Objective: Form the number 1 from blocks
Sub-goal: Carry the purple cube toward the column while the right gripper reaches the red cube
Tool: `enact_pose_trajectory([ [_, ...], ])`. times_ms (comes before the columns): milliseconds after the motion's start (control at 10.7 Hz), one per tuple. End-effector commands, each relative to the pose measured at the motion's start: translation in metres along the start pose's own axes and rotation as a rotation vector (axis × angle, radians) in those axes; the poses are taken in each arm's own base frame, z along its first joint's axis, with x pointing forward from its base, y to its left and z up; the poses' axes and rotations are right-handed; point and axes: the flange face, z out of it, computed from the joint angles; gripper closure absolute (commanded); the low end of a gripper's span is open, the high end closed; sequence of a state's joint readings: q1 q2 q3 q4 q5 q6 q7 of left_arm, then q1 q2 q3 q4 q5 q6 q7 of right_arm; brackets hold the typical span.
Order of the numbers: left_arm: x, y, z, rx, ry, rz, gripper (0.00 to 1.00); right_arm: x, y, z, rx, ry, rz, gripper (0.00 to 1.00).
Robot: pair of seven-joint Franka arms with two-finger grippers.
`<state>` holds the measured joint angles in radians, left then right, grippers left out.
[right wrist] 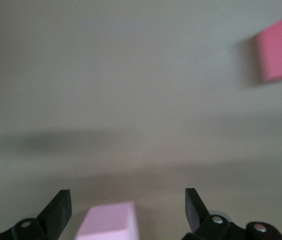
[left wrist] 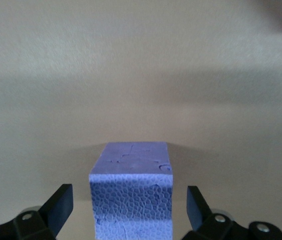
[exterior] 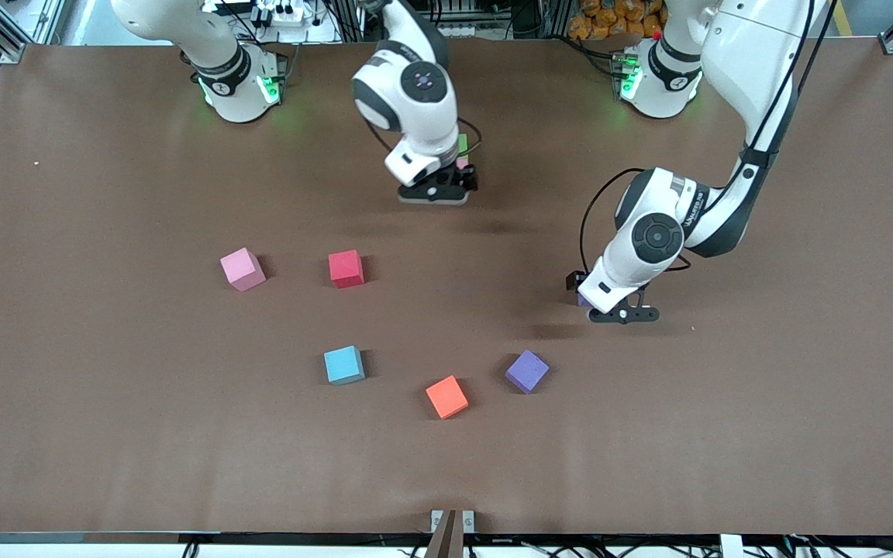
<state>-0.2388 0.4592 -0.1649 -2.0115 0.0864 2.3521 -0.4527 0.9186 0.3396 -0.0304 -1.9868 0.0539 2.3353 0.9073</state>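
Matte cubes, plain colours, lie on the surface (exterior: 67, 349): pink (exterior: 242, 269) beside red (exterior: 346, 268); nearer the front camera are light blue (exterior: 343, 365), orange (exterior: 446, 397) & purple (exterior: 527, 371). Right pincer (right wrist: 125, 207) is spread w/ a pale pink cube (right wrist: 109, 221) below its fingers, untouched. Left pincer (left wrist: 129, 205) is spread around a 2nd purple cube (left wrist: 130, 195), gaps both sides.

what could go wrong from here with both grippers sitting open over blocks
1. The left gripper is open astride a purple block, with gaps either side; an off-centre close might twist it.
2. The right gripper is open over a pink block beside a green block; lowering at a slant might knock them apart.
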Motion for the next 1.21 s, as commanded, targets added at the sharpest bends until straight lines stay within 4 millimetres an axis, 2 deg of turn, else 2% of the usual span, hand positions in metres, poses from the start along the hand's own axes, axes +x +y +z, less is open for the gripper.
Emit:
enact_pose_trajectory([
  [0,-0.004,0.001,0.007,0.004,0.000,0.008,0.00,0.052,0.067,-0.019,-0.037,0.004,-0.105,0.00],
  [93,-0.005,0.005,0.008,0.000,0.000,0.014,0.00,0.076,0.090,-0.020,-0.050,0.015,-0.174,0.00],
  [187,-0.005,0.005,0.008,0.000,0.000,0.014,0.23,0.103,0.114,-0.022,-0.049,0.018,-0.233,0.00],
  [280,-0.005,0.006,0.007,-0.001,0.002,0.015,0.59,0.126,0.135,-0.022,-0.048,0.019,-0.276,0.00],
  [374,-0.005,0.006,0.008,-0.002,0.002,0.019,0.87,0.138,0.143,-0.016,-0.050,0.014,-0.294,0.00],
  [467,-0.005,0.006,0.005,-0.002,0.005,0.024,1.00,0.143,0.144,-0.005,-0.053,0.008,-0.297,0.00],
  [561,-0.005,0.011,-0.002,-0.006,0.016,0.028,1.00,0.147,0.145,0.007,-0.057,0.000,-0.293,0.00],
  [747,-0.017,0.040,-0.020,-0.027,0.036,0.061,1.00,0.149,0.144,0.021,-0.050,-0.002,-0.282,0.00],
  [841,-0.028,0.062,-0.031,-0.041,0.047,0.046,1.00,0.149,0.146,0.028,-0.052,-0.008,-0.271,0.00],
  [934,-0.043,0.089,-0.035,-0.051,0.048,0.040,1.00,0.148,0.147,0.034,-0.052,-0.013,-0.260,0.00],
  [1121,-0.064,0.124,-0.037,-0.055,0.050,0.031,1.00,0.144,0.154,0.045,-0.056,-0.036,-0.246,0.01],
])
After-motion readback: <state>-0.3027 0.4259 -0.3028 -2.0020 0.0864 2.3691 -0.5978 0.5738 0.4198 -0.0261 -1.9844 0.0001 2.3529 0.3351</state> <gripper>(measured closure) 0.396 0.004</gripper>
